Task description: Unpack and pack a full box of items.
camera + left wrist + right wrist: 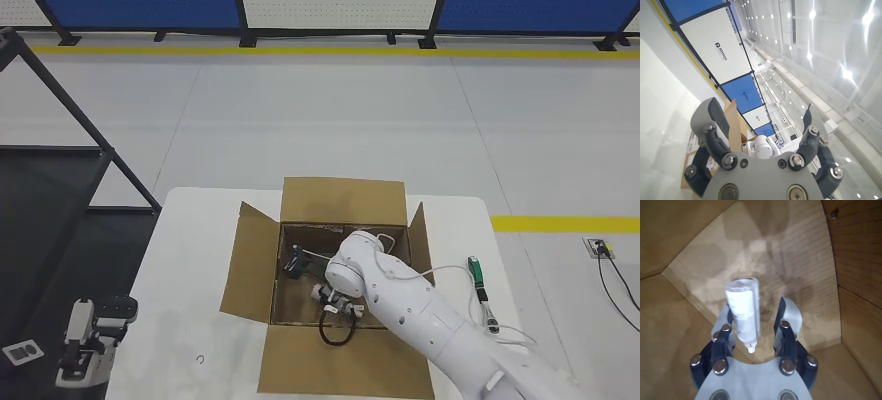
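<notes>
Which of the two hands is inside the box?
The right hand, low in the cardboard box with a small white bottle between its fingers. The left hand is outside the box, open and empty.

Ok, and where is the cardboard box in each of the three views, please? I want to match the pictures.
Top view: the cardboard box stands in the middle of the table, flaps open.
Left wrist view: its brown flap rises just behind one finger of the left pincer.
Right wrist view: its inner walls surround the right pincer.
Shared landmark: the white right arm, whose pincer is inside the box.
</notes>
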Motion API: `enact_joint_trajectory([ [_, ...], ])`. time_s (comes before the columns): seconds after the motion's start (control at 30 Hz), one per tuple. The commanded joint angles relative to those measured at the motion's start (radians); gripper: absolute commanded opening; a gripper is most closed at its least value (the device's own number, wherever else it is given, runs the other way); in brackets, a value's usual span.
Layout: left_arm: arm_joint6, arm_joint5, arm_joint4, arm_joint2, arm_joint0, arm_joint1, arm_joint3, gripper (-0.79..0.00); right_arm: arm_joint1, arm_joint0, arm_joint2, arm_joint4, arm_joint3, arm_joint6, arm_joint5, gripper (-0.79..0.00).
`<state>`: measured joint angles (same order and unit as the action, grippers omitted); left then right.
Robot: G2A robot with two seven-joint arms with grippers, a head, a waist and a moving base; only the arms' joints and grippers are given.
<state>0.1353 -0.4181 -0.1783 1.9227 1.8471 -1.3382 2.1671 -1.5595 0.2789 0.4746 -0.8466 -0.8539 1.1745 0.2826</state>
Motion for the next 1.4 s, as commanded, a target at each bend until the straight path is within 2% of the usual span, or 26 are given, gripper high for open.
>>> enact_joint_trajectory([
  [0.0,-0.001,0.000,0.002,0.001,0.001,0.000,0.000,0.000,-0.001,0.001,0.002,-0.003,0.003,0.003,0.005,-0.551],
  [0.27,-0.005,-0.003,0.006,0.000,0.002,-0.002,0.002,0.000,-0.012,0.000,0.006,-0.012,0.033,0.026,0.016,-0.511],
  [0.63,-0.009,0.000,0.015,-0.004,-0.002,-0.005,0.004,0.000,-0.023,-0.010,0.021,-0.023,0.100,0.047,0.011,-0.523],
  [0.7,-0.010,0.000,0.016,-0.005,-0.003,-0.005,0.004,0.000,-0.026,-0.012,0.023,-0.026,0.112,0.050,0.010,-0.557],
  [0.8,-0.011,0.001,0.018,-0.007,-0.003,-0.006,0.004,0.000,-0.029,-0.015,0.028,-0.026,0.127,0.044,0.014,-0.785],
  [0.97,-0.012,0.004,0.022,-0.008,-0.004,-0.007,0.004,0.000,-0.027,-0.023,0.045,-0.034,0.116,0.028,0.020,-0.785],
  [1.2,-0.011,0.006,0.027,-0.018,-0.008,-0.008,0.006,0.000,0.013,-0.003,0.108,-0.061,-0.009,0.015,0.053,-0.785],
  [1.37,-0.007,0.012,0.033,-0.025,-0.012,-0.008,0.007,0.000,0.071,0.069,0.195,-0.112,-0.223,0.047,0.049,-0.785],
])
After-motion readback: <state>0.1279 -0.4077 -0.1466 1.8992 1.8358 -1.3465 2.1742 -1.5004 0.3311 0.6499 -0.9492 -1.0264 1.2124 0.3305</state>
